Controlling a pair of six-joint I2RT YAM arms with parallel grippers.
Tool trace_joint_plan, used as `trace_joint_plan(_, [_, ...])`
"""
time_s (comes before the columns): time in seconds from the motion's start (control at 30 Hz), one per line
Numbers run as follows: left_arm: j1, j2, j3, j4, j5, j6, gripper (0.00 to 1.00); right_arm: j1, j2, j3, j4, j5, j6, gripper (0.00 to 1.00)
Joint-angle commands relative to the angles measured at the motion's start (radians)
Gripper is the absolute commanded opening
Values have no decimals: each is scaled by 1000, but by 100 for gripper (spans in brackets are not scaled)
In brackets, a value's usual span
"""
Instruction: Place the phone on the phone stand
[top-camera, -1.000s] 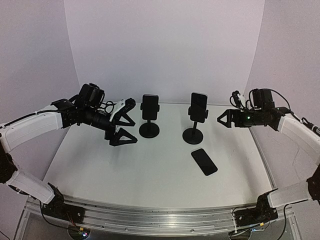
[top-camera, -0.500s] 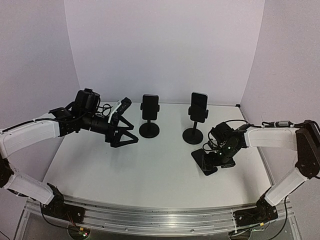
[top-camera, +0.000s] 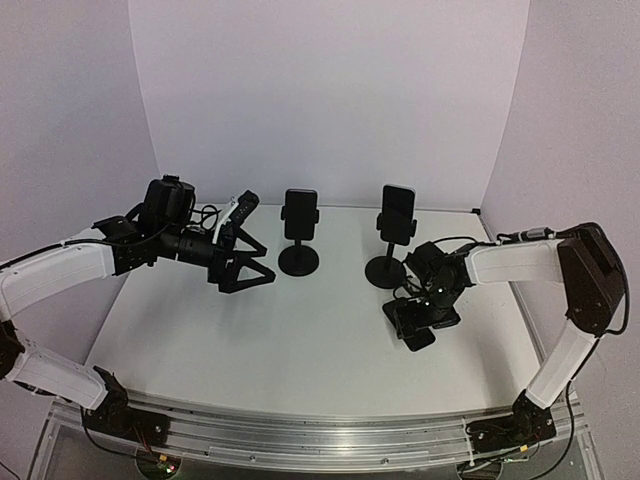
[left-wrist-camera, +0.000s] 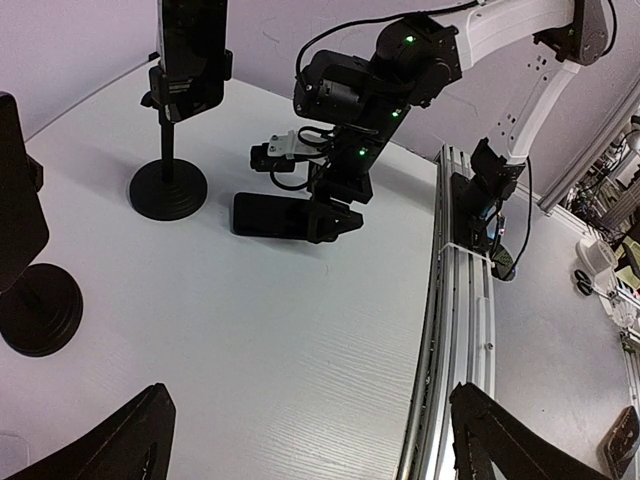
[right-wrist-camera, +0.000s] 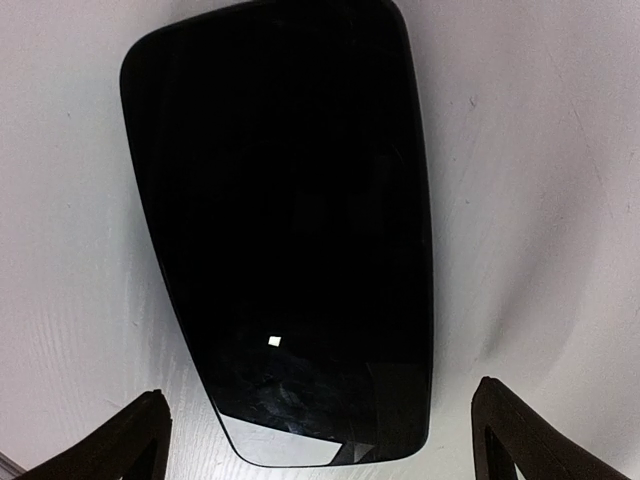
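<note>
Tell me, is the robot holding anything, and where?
Nothing is held. The right gripper is open above the phone, which lies flat on the table. The left gripper is open and empty.

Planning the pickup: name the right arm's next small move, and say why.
Probably lower a little and close. The right gripper hangs open directly over the phone, with its fingers outside both long edges, and the phone lies flat on the table.
</note>
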Motion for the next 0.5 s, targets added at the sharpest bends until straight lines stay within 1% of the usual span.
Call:
trace_joint_plan(0.0, [5,-13,9,45,2,8,95,8,41,44,6,-4,-50,98])
trace_joint_plan(0.13, [6,-8,17,41,1,15,95,8,88,40,25,-14,-83,97])
trace_joint_plan(0.2, [6,-9,18,40,1,19,95,8,106,26,36,-13,-87,94])
trace_joint_plan(0.27, [7,-11,18,37,-1,20,95,8,120,17,44,-11,-80,90])
trace_joint_plan(0.33, [7,-11,15,39,0,20,95,9,131,18,50,-7,-73,79])
trace_joint_plan(0.4, [7,-11,16,39,-1,20,95,9,133,18,54,3,-63,64])
trace_joint_plan(0.47, [7,-11,17,39,-3,21,95,9,122,16,57,2,-54,55])
